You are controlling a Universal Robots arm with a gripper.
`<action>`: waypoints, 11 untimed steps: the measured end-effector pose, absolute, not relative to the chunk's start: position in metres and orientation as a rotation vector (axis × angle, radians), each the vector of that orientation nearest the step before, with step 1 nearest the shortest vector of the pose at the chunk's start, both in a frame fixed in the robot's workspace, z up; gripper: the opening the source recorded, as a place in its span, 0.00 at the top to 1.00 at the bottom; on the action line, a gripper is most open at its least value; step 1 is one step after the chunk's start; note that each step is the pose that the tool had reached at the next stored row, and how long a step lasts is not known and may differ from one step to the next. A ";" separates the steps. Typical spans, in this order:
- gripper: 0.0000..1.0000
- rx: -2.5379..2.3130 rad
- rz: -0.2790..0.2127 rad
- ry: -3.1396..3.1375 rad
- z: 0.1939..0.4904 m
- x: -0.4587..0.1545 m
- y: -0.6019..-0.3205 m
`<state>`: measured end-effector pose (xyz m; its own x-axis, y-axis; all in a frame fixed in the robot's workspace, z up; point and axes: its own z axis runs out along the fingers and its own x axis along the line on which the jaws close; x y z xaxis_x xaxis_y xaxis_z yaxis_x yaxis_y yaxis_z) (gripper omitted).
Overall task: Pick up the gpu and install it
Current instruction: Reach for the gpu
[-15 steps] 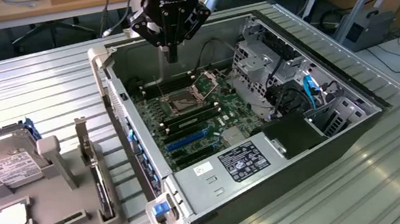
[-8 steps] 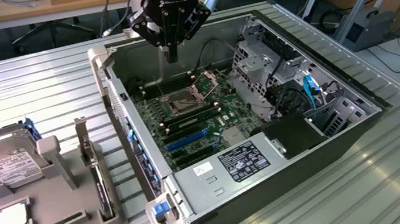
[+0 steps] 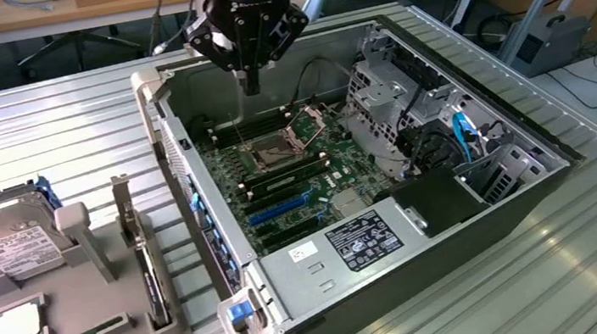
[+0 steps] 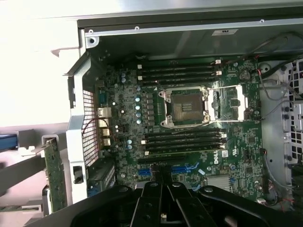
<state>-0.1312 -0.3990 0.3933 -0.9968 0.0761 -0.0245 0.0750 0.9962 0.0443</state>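
the gpu [image 3: 151, 279], a thin dark card with a silvery end bracket, stands on edge in a grey holder [image 3: 178, 332].

Under me, the ribbed metal table [image 3: 44, 130] carries the open computer case [image 3: 495, 279]. Just beside the case, on the exterior view's left, my grey parts holder [image 3: 79, 326] rests.

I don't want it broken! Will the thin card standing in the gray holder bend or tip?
The gpu looks like a stiff board, so it probably won't flop. Standing on its thin edge in the holder, it might tip if pushed sideways. Its bare circuitry seems fragile.
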 end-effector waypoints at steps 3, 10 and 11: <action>0.89 0.118 0.068 3.112 0.393 -0.137 -0.399; 0.89 0.118 0.068 3.112 0.393 -0.154 -0.399; 0.89 0.118 0.068 3.113 0.393 -0.156 -0.399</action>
<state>-0.1562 -0.3989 0.3933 -0.9968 0.0762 -0.0244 0.0751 0.9962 0.0443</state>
